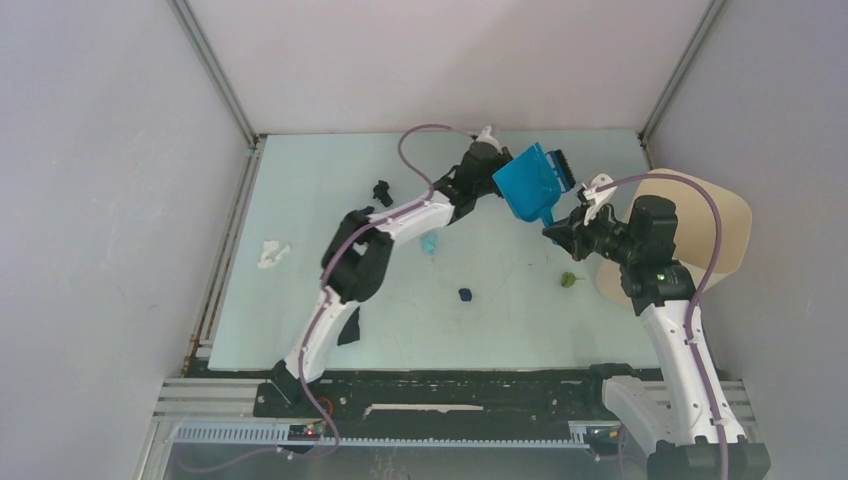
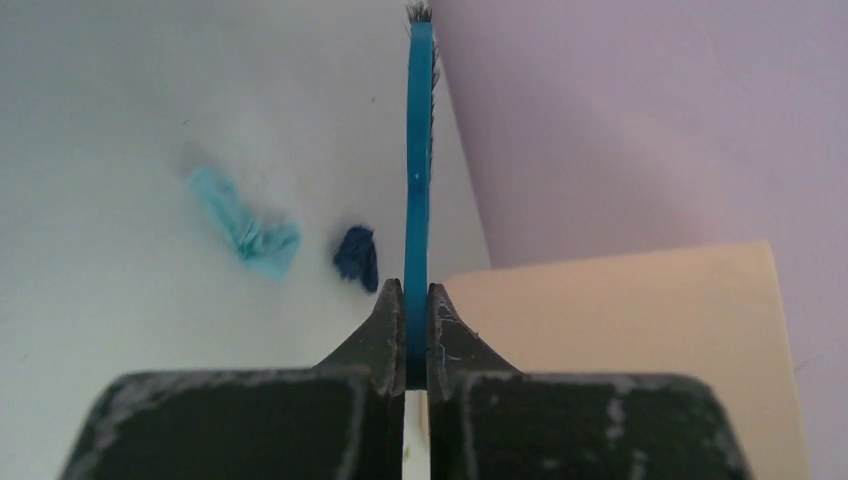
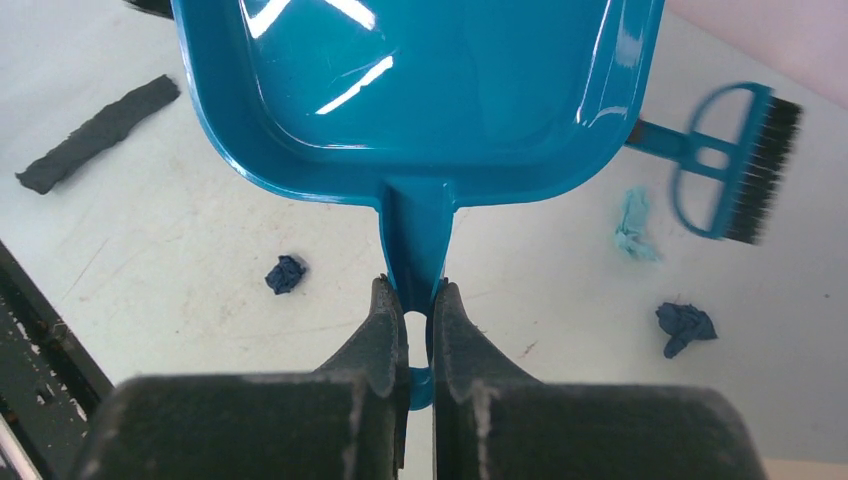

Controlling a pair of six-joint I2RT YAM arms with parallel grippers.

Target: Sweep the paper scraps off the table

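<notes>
Paper scraps (image 1: 430, 243): a loose lot of small crumpled pieces, scattered across the bench (image 1: 300, 170). None lies in the pan.

Pieces, by the top view:
- white scrap (image 1: 272, 253), near the left edge
- black lump (image 1: 381, 189), toward the far side
- light blue scrap (image 2: 245, 230), mid-bench, beside the left forearm
- dark blue lump (image 1: 465, 294), centre
- green scrap (image 1: 568, 280), right of centre, near the right arm
- black strip (image 1: 349, 328), close to the near edge by the left arm

Handling, as judged: very light, soft and crushable. No piece offers a firm edge for a two-finger pinch. They are likely to skid or flutter ahead of the bristles, so low, short strokes toward the pan lip suit them.

Point of hold: not the paper itself but the tools.
- Left gripper (image 2: 408, 290): jaws closed tight on the handle of the blue brush (image 3: 735, 165), seen edge-on in its own wrist view.
- Right gripper (image 3: 410, 290): clamped on the handle of the blue dustpan (image 3: 430, 80), whose tray looks empty.

Both tools are over the far right of the bench, near the beige bin (image 1: 720, 235).
</notes>
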